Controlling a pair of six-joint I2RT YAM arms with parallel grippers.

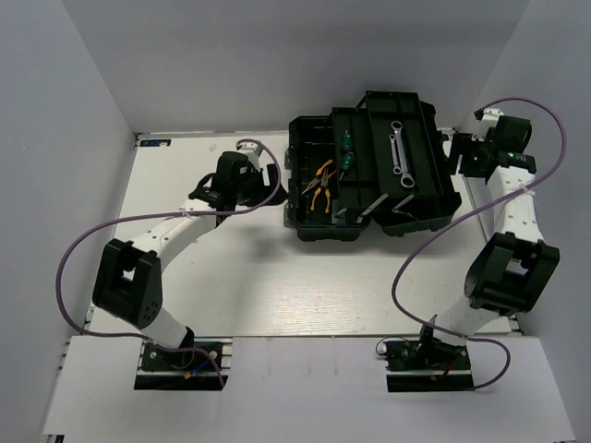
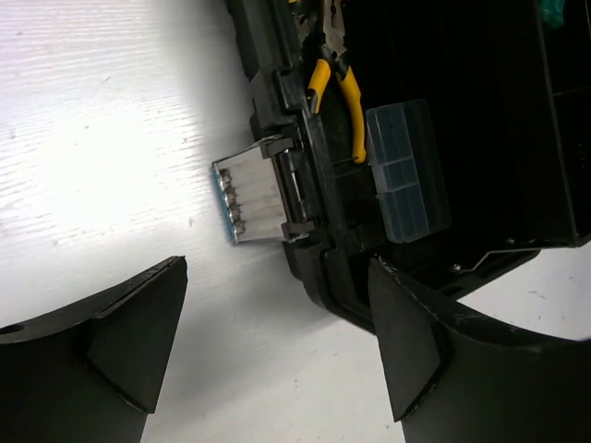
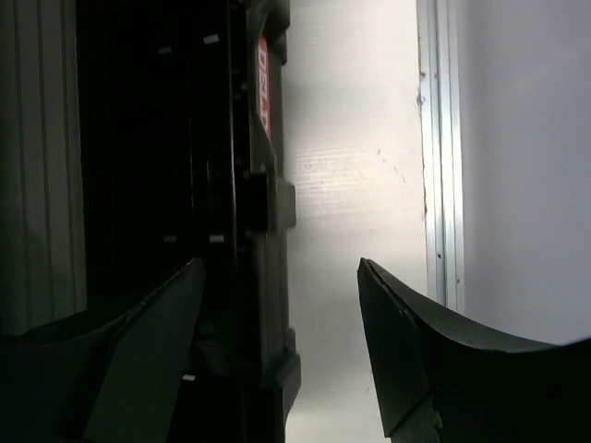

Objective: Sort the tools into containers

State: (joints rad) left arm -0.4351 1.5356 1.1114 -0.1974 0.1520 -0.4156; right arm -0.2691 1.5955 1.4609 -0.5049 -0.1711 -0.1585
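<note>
Both spread and empty, left gripper and right gripper flank the toolbox (pliers partly hidden, 1 handle cut off).

The table is white and flat. Pale grey walls stand at its left, back and right sides. A thin silver rail runs along the table's edge, right beside a wall.

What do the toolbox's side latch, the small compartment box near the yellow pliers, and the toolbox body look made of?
Latch: probably metal, silver with a bright brushed sheen. Compartment box: translucent bluish plastic, with its dividers showing through. Toolbox: black moulded plastic, dull finish.
</note>
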